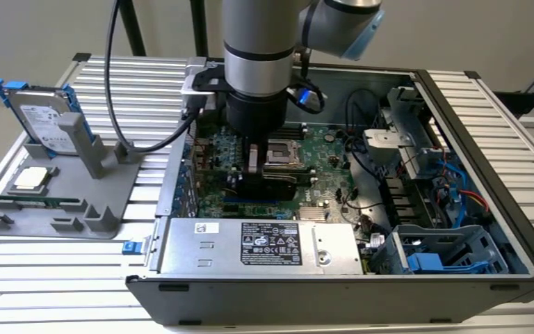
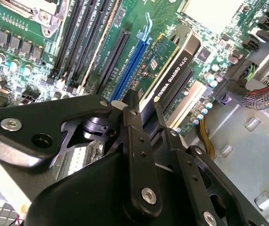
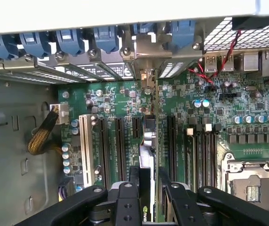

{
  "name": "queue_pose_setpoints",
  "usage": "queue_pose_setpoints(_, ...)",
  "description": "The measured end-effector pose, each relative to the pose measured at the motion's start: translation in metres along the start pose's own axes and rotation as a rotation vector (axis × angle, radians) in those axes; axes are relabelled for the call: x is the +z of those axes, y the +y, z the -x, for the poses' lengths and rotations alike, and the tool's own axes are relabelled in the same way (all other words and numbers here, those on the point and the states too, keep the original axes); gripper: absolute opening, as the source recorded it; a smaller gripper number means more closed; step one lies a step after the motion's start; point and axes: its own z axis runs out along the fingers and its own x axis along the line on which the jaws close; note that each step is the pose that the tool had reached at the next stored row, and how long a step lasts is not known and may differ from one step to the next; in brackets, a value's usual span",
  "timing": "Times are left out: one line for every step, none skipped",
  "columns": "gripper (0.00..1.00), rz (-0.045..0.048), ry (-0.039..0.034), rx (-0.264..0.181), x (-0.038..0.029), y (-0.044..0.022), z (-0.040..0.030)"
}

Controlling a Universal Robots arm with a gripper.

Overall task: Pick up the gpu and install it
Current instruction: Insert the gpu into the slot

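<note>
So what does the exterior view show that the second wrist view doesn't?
Exterior view alone: the grey holder outside the computer case, with a hard drive upright in it, a memory stick lying flat, and the power supply. Second wrist view alone: the blue expansion slot close up, beside the card. Both: the gripper shut on the gpu, edge-down over the motherboard.

The gpu [image 2: 169, 70] stands on edge over the motherboard's expansion slots, green board on one face, black cooler on the other. In the exterior view it [image 1: 274, 182] shows as a dark slab inside the case.
</note>
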Motion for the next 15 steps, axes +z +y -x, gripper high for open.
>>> queue_pose_setpoints(0.0,0.0,0.0001,0.0,0.0003,0.0,0.0)
queue_pose_setpoints(0.0,0.0001,0.0001,0.0,0.0006,0.0,0.0)
queue_pose_setpoints(0.0,0.0001,0.0001,0.0,0.0009,0.0,0.0)
queue_pose_setpoints(0.0,0.0001,0.0002,0.0,0.001,0.0001,0.0)
queue_pose_setpoints(0.0,0.0001,0.0002,0.0,0.0011,0.0001,0.0)
queue_pose_setpoints(0.0,0.0,-0.0001,0.0,0.0013,0.0001,0.0001)
queue_pose_setpoints(0.0,0.0001,-0.0005,0.0,0.0014,0.0001,0.0001)
queue_pose_setpoints(0.0,0.0001,-0.0015,0.0,0.0016,0.0001,0.0001)
queue_pose_setpoints(0.0,0.0002,-0.0029,0.0,0.0019,0.0001,0.0001)
queue_pose_setpoints(0.0,0.0003,-0.0045,0.0,0.002,0.0001,0.0001)
queue_pose_setpoints(0.0,0.0006,-0.0066,0.0,0.002,0.0001,0.0001)
queue_pose_setpoints(0.0,0.0008,-0.0093,0.0,0.0022,0.0001,0.0001)
queue_pose_setpoints(0.0,0.0008,-0.0103,0.0,0.0024,0.0001,0.0002)
queue_pose_setpoints(0.0,0.0009,-0.0106,0.0,0.0026,0.0001,0.0002)
queue_pose_setpoints(0.0,0.0009,-0.0107,0.0,0.0028,0.0001,0.0001)
